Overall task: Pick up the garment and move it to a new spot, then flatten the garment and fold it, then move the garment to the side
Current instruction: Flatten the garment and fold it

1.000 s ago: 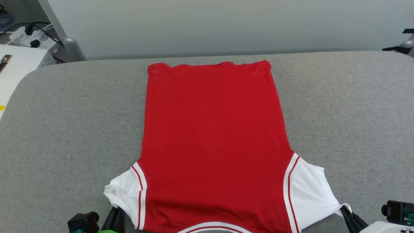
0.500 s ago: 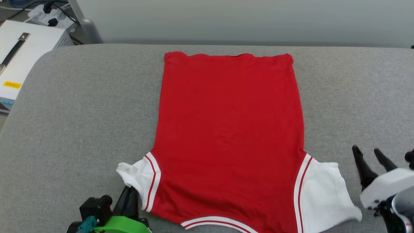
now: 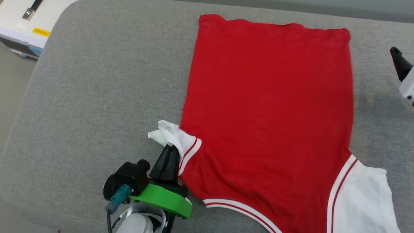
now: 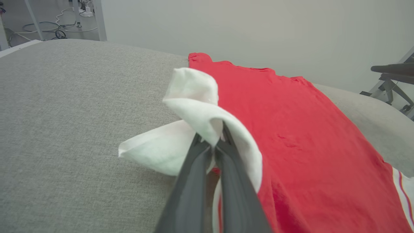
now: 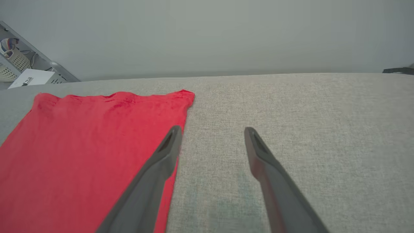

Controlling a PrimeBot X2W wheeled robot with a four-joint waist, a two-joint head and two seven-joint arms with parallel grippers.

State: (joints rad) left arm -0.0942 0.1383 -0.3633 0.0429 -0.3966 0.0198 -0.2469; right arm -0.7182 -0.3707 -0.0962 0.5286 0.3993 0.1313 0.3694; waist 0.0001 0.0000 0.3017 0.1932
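Clamps left gripper [image 4: 213, 145] shut on garment's [image 3: 268, 106] raised left sleeve [image 4: 194, 106], probably to fold across its long axis toward right gripper [image 5: 212, 131], open and empty beside garment's right edge.

Grey fabric tbl [image 3: 97, 81], pale wall [image 5: 207, 32]
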